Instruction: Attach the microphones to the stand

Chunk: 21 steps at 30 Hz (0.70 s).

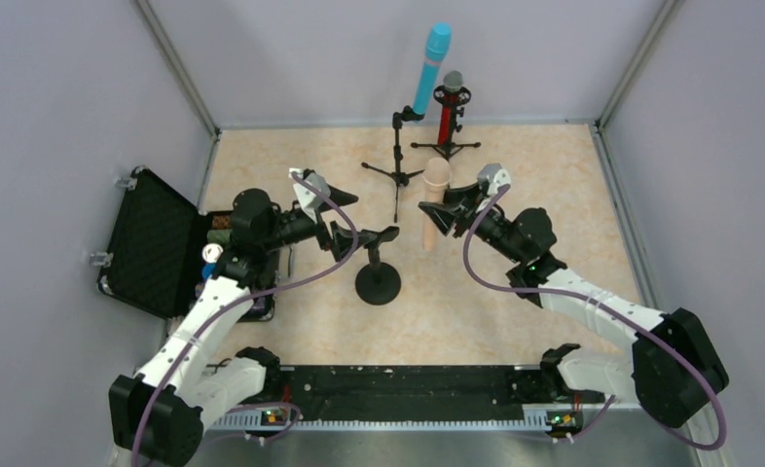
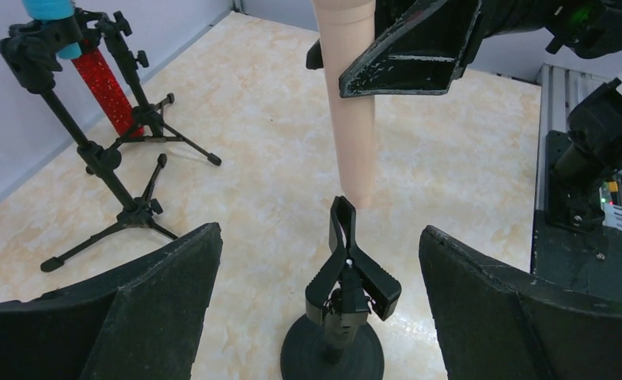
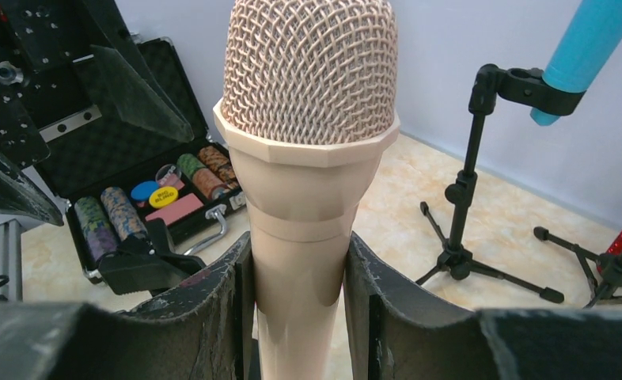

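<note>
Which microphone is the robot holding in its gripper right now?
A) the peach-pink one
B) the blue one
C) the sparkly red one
A: the right gripper is shut on the peach-pink microphone, while the cyan-blue microphone and the glittery red microphone sit in tripod stands.

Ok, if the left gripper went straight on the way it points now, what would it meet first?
Probably the peach-pink microphone in the right gripper, ahead of the open fingers of the left gripper. The black clip on the round-base stand sits lower, though depth is uncertain.
</note>
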Tool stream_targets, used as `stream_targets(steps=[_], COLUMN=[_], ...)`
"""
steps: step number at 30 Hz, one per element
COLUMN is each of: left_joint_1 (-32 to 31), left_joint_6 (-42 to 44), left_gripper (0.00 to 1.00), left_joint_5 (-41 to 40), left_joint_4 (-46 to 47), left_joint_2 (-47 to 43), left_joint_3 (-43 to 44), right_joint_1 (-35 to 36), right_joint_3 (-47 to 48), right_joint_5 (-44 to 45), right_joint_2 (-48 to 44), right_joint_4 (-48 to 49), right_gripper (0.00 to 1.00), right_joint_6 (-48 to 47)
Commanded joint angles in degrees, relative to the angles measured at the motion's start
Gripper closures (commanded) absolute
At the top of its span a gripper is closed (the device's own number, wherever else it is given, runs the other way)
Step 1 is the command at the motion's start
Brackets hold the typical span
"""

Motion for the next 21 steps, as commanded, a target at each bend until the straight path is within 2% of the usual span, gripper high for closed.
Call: stream_targets(steps=[1, 5, 10, 21], left_joint_1=[0.29, 0.29, 0.02, -1.92], left_joint_6=[5.35, 6.26, 3.57, 4.12], left_gripper=[0.01, 0.01, 0.01, 0.01], left_joint_5=[4.66, 6.54, 5.55, 3.08], left_joint_4=[0.62, 0.86, 6.68, 9.64], left_joint_2=[-1.13, -0.69, -1.16, -1.19], left_joint_3=[-1.64, -2.41, -6.14, -9.10], right_joint_1=[0.34, 0.33, 0.36, 0.32], right_joint_3=[-1.99, -1.43, -0.40, -1.42], right_joint_5=[-2.99, -4.11, -5.00, -5.78], right_joint_2=[1.19, 2.30, 3.86, 4.62], right_joint_4=[13.99, 14.58, 15.34, 20.03], right_gripper=[1.00, 1.00, 1.00, 1.00], right_joint_6=[-1.47, -1.20, -0.65, -1.99])
